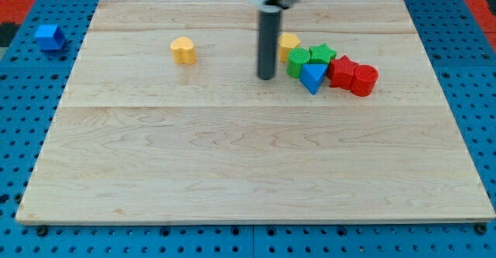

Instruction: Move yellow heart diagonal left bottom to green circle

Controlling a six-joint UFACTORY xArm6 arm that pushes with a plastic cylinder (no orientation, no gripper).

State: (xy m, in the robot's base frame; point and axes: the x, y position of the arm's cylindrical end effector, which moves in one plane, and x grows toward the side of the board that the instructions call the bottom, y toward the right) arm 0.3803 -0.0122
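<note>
The yellow heart (183,49) lies on the wooden board at the upper left of centre. The green circle (297,61) sits in a cluster of blocks at the upper right of centre. My tip (266,77) rests on the board between them, well to the right of the heart and just left of the green circle, touching neither as far as I can see. The rod (268,41) rises straight up from the tip and hides part of a yellow block (290,43).
Around the green circle lie a green star (322,54), a blue triangle (312,77), a red star (340,70) and a red cylinder (363,80). A blue cube (49,36) lies off the wooden board (248,173) at the view's upper left.
</note>
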